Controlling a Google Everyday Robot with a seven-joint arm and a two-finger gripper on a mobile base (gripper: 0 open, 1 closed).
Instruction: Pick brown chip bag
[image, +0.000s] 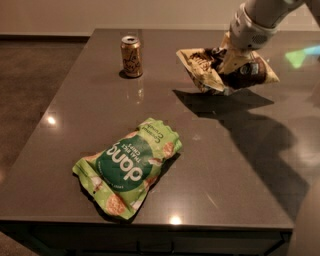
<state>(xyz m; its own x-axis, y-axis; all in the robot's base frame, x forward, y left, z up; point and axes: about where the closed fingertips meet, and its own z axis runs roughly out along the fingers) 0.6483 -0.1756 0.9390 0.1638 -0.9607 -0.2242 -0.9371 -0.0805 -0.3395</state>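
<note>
Nearest to us, on the dark grey glossy counter (225, 170), lies a bright green crinkled snack bag (129, 167) with a dark green circle and white lettering. It lies flat, in front of the small golden drink can (131, 56) and well apart from it. The can itself stands upright farther back, towards the counter's left side, its top opened.

To the right of the can, at about the same depth, we see the crinkled brown chip bag (202, 67), with cream ends, a dark brown middle and white lettering. It hangs tilted above the counter (its shadow falls on the surface below it, apart from the bag). The pincer (231, 62) is right of the can too, closed on the bag's middle, and the foil bunches up around its pale fingers (233, 56). The light grey arm (255, 22) reaches down to it from the top right corner. Behind the can, past the counter's far edge, runs a pale wall.
</note>
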